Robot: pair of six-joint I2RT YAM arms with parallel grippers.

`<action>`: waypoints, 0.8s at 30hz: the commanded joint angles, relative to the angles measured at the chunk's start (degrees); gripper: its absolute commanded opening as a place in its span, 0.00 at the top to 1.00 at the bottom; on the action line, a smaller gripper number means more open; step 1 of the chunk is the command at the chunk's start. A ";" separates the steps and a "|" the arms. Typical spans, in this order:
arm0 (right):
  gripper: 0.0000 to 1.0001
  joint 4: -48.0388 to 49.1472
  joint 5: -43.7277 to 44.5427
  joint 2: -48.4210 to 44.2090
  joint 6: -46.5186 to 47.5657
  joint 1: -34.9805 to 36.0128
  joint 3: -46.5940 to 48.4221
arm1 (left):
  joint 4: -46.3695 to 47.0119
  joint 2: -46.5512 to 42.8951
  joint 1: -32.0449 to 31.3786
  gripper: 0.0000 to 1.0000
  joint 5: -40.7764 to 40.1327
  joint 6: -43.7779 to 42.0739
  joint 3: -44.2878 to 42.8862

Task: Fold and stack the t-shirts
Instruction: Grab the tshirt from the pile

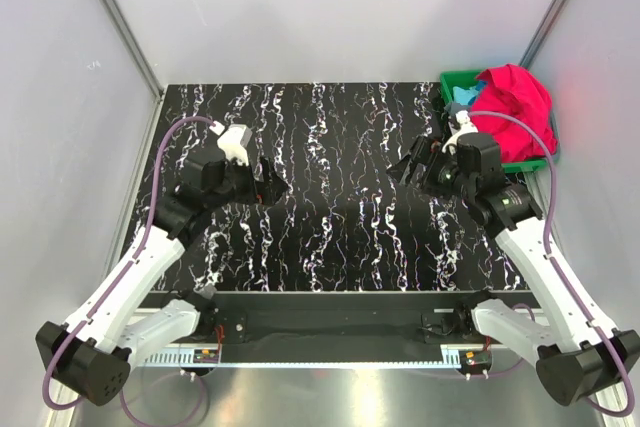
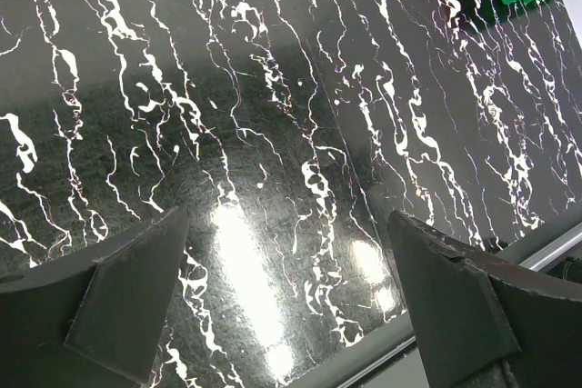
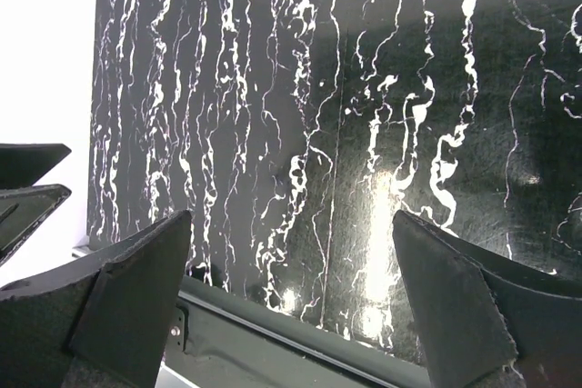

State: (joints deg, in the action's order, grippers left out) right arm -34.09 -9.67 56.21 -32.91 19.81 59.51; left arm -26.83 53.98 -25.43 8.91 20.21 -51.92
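Nearest me, the two arms reach out from the table's near edge, both hovering over the bare black marbled table (image 1: pixel 330 247). The left gripper (image 1: pixel 278 185) has its jaws spread as wide as they go, with nothing between them; its wrist view shows only tabletop in the gap. The right gripper (image 1: pixel 405 169) is just the same, jaws fully apart and holding nothing.

Further back, at the far right corner, sits the green bin (image 1: pixel 527 163), and the t-shirts are all in there, none out on the table yet. The pink t-shirt (image 1: pixel 515 105) is heaped on top, spilling over the rim, and a bit of the teal t-shirt (image 1: pixel 463 97) pokes out at the left side beneath it. I cannot make out a grey one from here.

These look like light, limp cloth: no stiffness, so they should sag and trail from wherever they are pinched, and the folds may drag a neighbour out with them. I would judge the best hold is a raised crease on top of the pink heap, pinching just one layer, then finding the shoulders or hem once it is spread flat.

I can read no brand, label or writing anywhere.
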 commanded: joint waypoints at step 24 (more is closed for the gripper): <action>0.18 2.78 25.77 33.86 5.04 -35.27 22.40 | 3.36 -2.12 0.29 0.01 3.92 1.15 0.33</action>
State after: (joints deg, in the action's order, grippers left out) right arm -35.90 22.22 87.20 -28.25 -11.92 79.09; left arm -26.39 53.21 -25.43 11.03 21.02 -51.90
